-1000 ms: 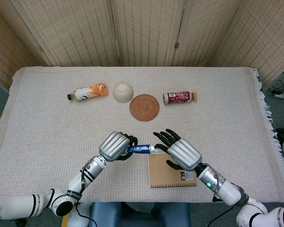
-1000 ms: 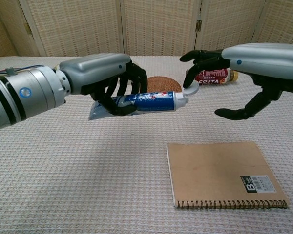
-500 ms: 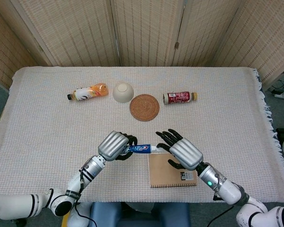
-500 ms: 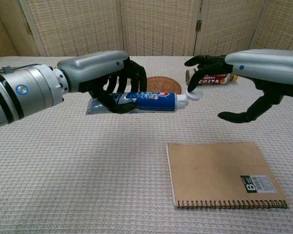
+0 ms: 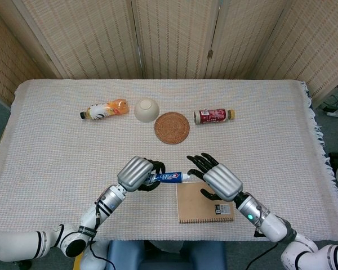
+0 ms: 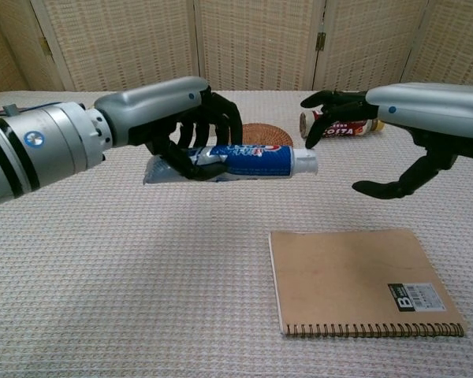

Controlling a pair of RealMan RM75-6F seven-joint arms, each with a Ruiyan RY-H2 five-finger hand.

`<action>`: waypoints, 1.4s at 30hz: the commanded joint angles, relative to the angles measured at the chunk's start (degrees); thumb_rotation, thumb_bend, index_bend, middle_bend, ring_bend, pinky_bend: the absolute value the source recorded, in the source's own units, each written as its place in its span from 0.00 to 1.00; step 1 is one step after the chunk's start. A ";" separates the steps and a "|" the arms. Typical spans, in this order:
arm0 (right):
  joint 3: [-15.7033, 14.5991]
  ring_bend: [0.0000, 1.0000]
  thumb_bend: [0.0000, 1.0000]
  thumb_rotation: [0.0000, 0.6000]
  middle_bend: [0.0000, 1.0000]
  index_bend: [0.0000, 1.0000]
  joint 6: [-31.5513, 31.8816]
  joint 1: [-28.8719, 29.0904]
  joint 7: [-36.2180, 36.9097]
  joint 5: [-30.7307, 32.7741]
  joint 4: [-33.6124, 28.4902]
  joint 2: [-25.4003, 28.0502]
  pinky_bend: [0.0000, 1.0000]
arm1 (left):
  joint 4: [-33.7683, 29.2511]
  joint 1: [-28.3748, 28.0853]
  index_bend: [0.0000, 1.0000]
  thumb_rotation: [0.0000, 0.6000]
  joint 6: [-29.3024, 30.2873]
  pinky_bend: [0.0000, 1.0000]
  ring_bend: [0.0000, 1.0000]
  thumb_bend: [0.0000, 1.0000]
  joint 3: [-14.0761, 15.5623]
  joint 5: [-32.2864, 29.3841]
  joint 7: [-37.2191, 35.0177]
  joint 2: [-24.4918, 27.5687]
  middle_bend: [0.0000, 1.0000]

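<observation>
My left hand [image 6: 169,126] [image 5: 136,173] grips a blue and white toothpaste tube [image 6: 248,160] [image 5: 169,178], held level above the table. The tube's white cap [image 6: 307,162] sits on its end and points toward my right hand [image 6: 410,114] [image 5: 219,181]. That hand hovers just right of the cap with its fingers spread and holds nothing. Its dark fingertips [image 6: 309,138] hang right above the cap; I cannot tell whether they touch it. A brown spiral notebook [image 6: 363,279] [image 5: 203,207] lies flat on the cloth below the right hand.
Further back lie a red-labelled bottle [image 5: 214,116] [image 6: 343,126], a round woven coaster [image 5: 172,127], an upturned cream bowl [image 5: 147,109] and an orange drink bottle [image 5: 104,109]. A white woven cloth [image 5: 56,146] covers the table; folding screens stand behind.
The white cap, earlier pinched in the right fingertips just off the nozzle, now sits on the tube's end. A right fingertip is still at the cap. The left hand has levelled the tube.
</observation>
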 commanded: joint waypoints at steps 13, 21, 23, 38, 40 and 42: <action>-0.09 0.00 0.44 1.00 0.00 0.14 9.67 -2.28 22.83 -8.69 -1.84 5.10 0.00 | 3.12 3.22 0.72 1.00 6.08 0.64 0.69 0.73 0.67 8.97 -16.10 -2.39 0.78; -0.46 0.00 0.20 0.91 0.00 0.00 9.20 -0.05 37.04 -10.95 -1.32 3.67 0.00 | 5.03 3.64 0.72 1.00 8.27 0.64 0.69 0.74 0.77 11.39 -18.93 -4.36 0.79; -0.48 0.00 0.14 0.82 0.00 0.00 9.07 0.55 39.93 -11.30 -0.83 3.00 0.00 | 5.19 3.70 0.73 1.00 8.57 0.64 0.69 0.74 0.66 11.58 -19.20 -4.60 0.79; -0.17 0.00 0.08 0.67 0.00 0.00 11.06 3.47 57.10 -12.02 5.88 -2.16 0.00 | 5.88 4.31 0.74 1.00 10.59 0.64 0.69 0.74 0.34 13.09 -21.00 -5.22 0.79; -0.03 0.00 0.08 0.67 0.00 0.00 11.22 3.70 58.20 -11.66 6.37 -2.69 0.00 | 5.90 4.41 0.73 1.00 10.90 0.64 0.70 0.74 0.27 13.28 -21.26 -5.26 0.79; 0.10 0.00 0.08 0.67 0.00 0.00 11.32 3.96 59.18 -11.44 6.84 -3.21 0.00 | 5.98 4.42 0.73 1.00 11.06 0.64 0.70 0.74 0.16 13.40 -21.39 -5.28 0.79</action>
